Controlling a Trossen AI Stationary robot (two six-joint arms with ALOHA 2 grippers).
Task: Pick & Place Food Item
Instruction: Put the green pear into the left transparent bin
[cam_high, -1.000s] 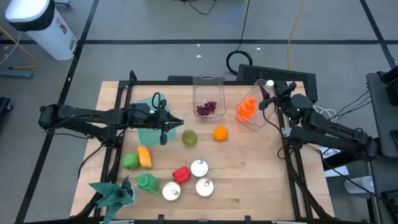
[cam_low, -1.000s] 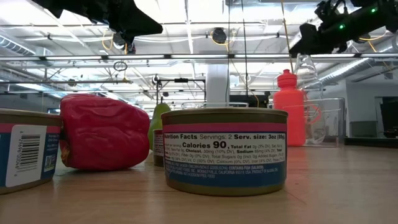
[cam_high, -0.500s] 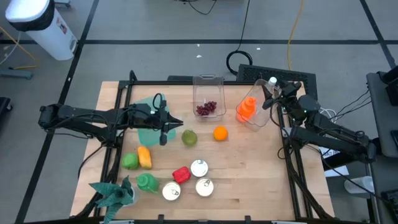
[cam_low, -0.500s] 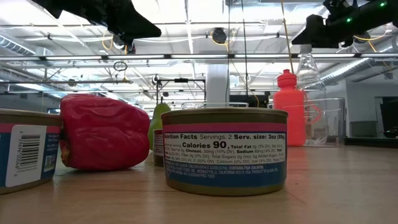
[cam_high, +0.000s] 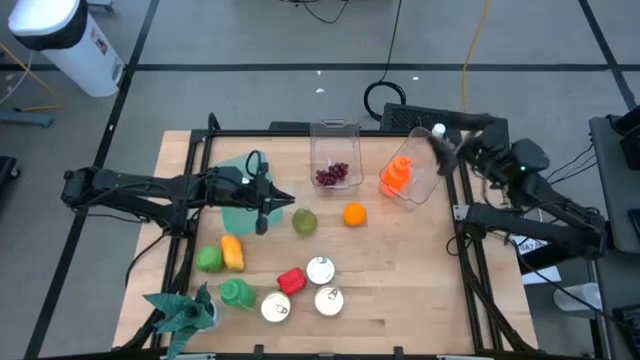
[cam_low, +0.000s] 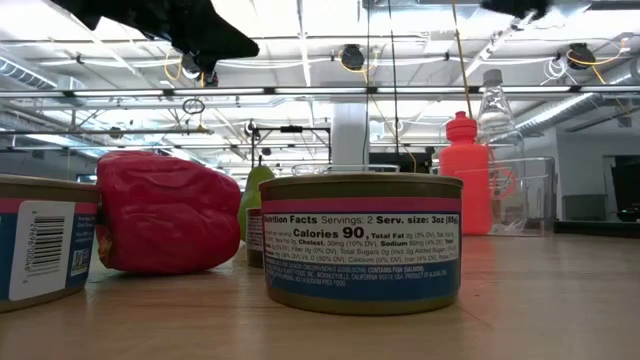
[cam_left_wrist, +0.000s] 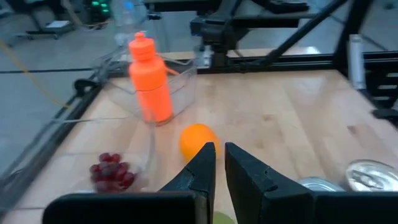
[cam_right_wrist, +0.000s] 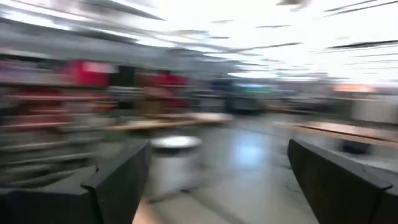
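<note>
My right gripper (cam_high: 452, 150) hangs open beside the clear bottle (cam_high: 433, 137); swinging could topple it. Left gripper (cam_high: 262, 222) is closed, empty.

Surfaces: wood, clear and coloured plastic, printed metal.
Tabletop (cam_high: 400, 270) is pale matt wood with visible grain. Bins (cam_high: 335, 150) look like clear glossy plastic; orange bottle (cam_left_wrist: 149, 81) is smooth matt plastic. Cans (cam_low: 360, 240) have metal rims and glossy paper labels. Red pepper (cam_low: 165, 212) is glossy. Left tool (cam_left_wrist: 221, 171) fingers are matt black.
</note>
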